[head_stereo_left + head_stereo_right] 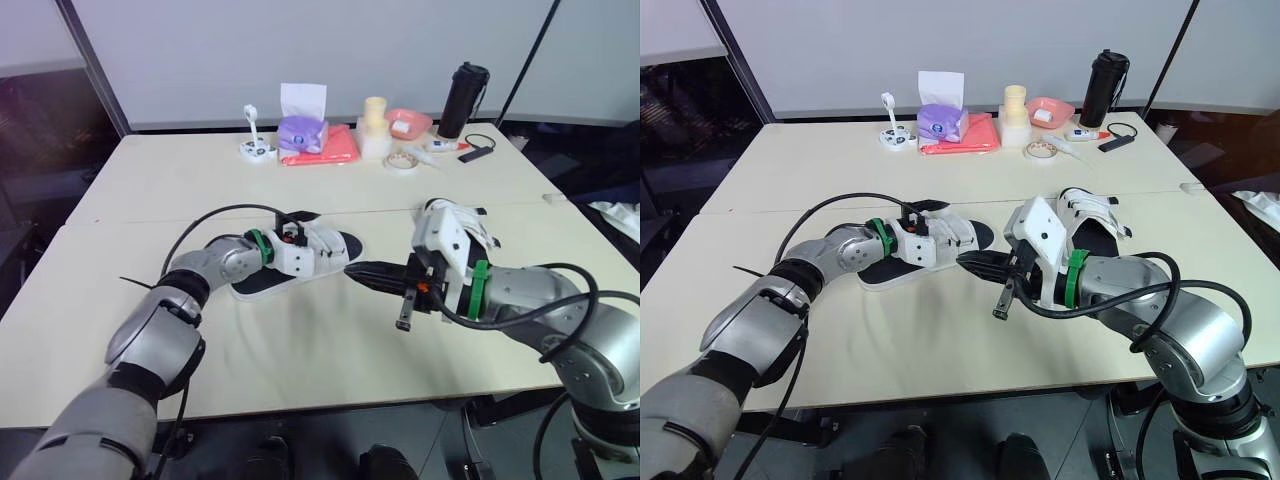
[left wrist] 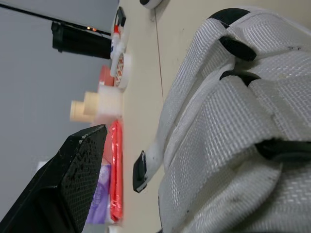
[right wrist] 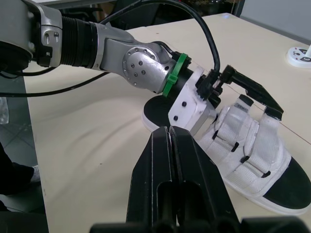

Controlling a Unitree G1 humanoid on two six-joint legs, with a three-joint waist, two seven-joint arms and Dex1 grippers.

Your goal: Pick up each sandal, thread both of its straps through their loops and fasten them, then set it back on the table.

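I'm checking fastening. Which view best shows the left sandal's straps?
Right wrist view: both straps of the sandal show clearly. Left wrist view crops them close up; eye views show them partly covered.

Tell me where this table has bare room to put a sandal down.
Best is the bare strip of table along the near edge, in front of the left sandal and the right gripper. The band from that sandal and the right sandal up to the back row is also free. The back row is crowded, from the tissue pack to the black tumbler.
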